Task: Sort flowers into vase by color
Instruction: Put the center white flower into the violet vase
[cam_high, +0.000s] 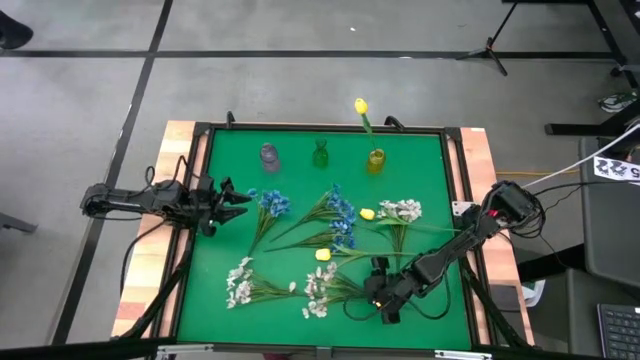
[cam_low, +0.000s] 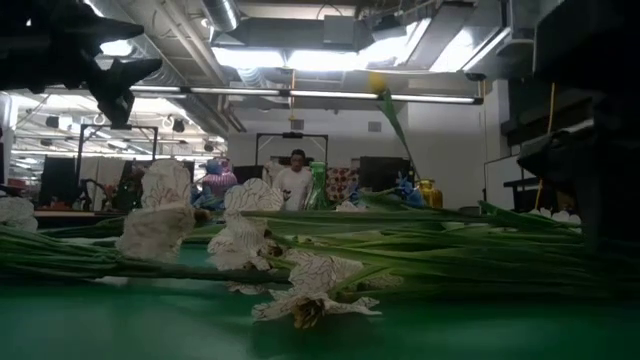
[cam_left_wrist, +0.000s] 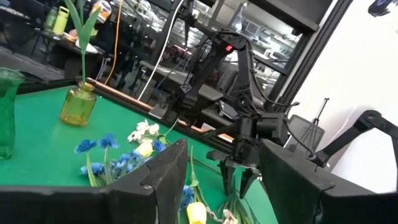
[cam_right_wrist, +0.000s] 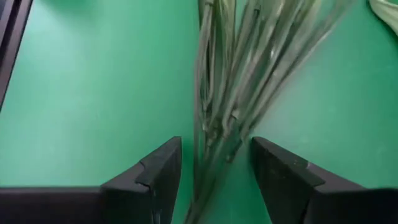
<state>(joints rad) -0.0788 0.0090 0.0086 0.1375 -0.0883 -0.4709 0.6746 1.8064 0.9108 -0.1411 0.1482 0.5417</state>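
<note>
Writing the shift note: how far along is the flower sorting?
Done: one yellow flower stands in the yellow vase. In hand: the right claw sits open around green stems; the left claw is open, empty. Left: blue flowers, white sprays and two yellow buds on the mat.

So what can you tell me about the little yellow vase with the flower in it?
The yellow vase is small, see-through and glassy-looking, with a round belly and a narrow neck. It stands upright at the far edge of the green mat, at the right end of a row with a green vase and a greyish vase. One yellow tulip on a thin green leafy stem stands in it, leaning slightly. Neither gripper touches it.
</note>
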